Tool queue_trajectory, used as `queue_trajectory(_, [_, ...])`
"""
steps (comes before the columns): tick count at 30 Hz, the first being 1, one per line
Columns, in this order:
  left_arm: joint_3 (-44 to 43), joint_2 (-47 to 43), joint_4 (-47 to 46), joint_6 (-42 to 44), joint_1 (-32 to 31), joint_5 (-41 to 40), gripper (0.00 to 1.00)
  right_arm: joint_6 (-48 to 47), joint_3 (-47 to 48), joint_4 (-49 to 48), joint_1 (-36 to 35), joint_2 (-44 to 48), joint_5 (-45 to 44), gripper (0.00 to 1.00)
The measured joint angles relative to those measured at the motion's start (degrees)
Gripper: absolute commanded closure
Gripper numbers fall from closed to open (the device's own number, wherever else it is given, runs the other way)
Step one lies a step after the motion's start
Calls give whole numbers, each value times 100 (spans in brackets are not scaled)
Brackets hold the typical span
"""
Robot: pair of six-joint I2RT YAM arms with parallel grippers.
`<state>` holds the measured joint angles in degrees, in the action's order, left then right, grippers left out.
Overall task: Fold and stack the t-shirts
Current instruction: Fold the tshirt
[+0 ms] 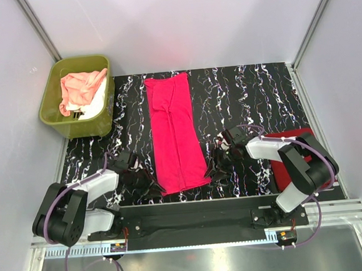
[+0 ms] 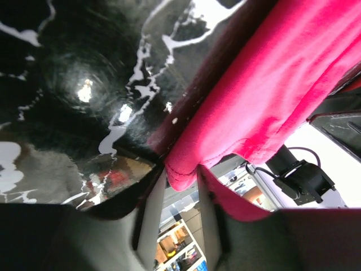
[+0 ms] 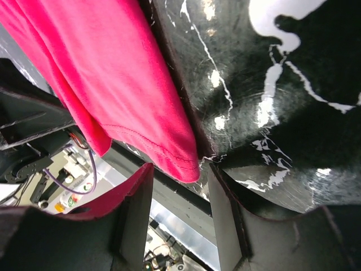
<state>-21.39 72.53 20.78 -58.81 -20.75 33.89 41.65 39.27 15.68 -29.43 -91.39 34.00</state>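
Left wrist view first: the left gripper (image 2: 180,182) has its two grey fingers (image 2: 210,217) apart with daylight showing in the gap. The near hem corner of the hot pink soft cloth t-shirt (image 2: 271,84) pokes right into the mouth of it. A flap of pink lies against one finger, but I wouldn't call it pinched. Right wrist view is the mirror of that: right gripper (image 3: 180,176), fingers (image 3: 135,214) apart, the other hem corner sitting between the tips. From the top camera the shirt lies as one long strip, folded lengthwise, down the middle of the glossy black marbled table (image 1: 253,98). Its hem is at the near edge between both grippers. Off to the right a dark red cloth t-shirt (image 1: 297,134) lies flat, partly under the right arm. The olive-green plastic tub (image 1: 54,117) at far left holds a crumpled peach-pink cloth t-shirt (image 1: 80,87) with a white cloth t-shirt (image 1: 98,103) showing beside it. Handling-wise, my guess is the pink one's super light and totally limp, so it'll sag between two grips and probably slide easily on that shiny top. I'd grab it right at those two hem corners, deep enough to catch every layer so the fold doesn't peel open. Then both corners need to be carried level.
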Motion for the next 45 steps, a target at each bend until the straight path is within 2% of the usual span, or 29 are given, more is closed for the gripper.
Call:
queue_trajectory(1, [0,42,-13,13,-2,0,73,-13,2,-4,4,-22,33,50])
queue_trajectory(8, [2,162,-92,83,-4,42,81,-50,2,-87,4,-129,212,51])
queue_trajectory(13, [-39,232,-55,210,-4,42,86,-61,2,-127,7,-201,267,59])
queue_trajectory(15, [-61,254,-28,271,-4,42,87,-55,-15,-184,9,-243,295,69])
queue_trajectory(16, [-68,258,-28,297,-4,42,91,-50,-46,-240,9,-256,302,77])
queue_trajectory(17, [-68,258,-24,319,-4,44,93,-39,-92,-289,11,-262,299,95])
queue_trajectory(18, [-68,258,-28,332,-4,50,95,-35,-149,-330,13,-264,295,100])
queue_trajectory(19, [-76,260,-28,352,-4,59,100,26,-208,-369,15,-264,295,100])
queue_trajectory(26, [-114,293,-4,531,-7,92,100,514,-857,-789,31,120,459,100])
queue_trajectory(36, [-249,190,350,693,-81,-111,100,551,-905,-817,31,166,455,100])
queue_trajectory(40, [-455,20,883,822,-136,-551,100,420,-614,-398,31,168,402,100])
queue_trajectory(45, [-1051,-33,1598,994,-140,-1064,100,98,407,256,37,157,232,100])
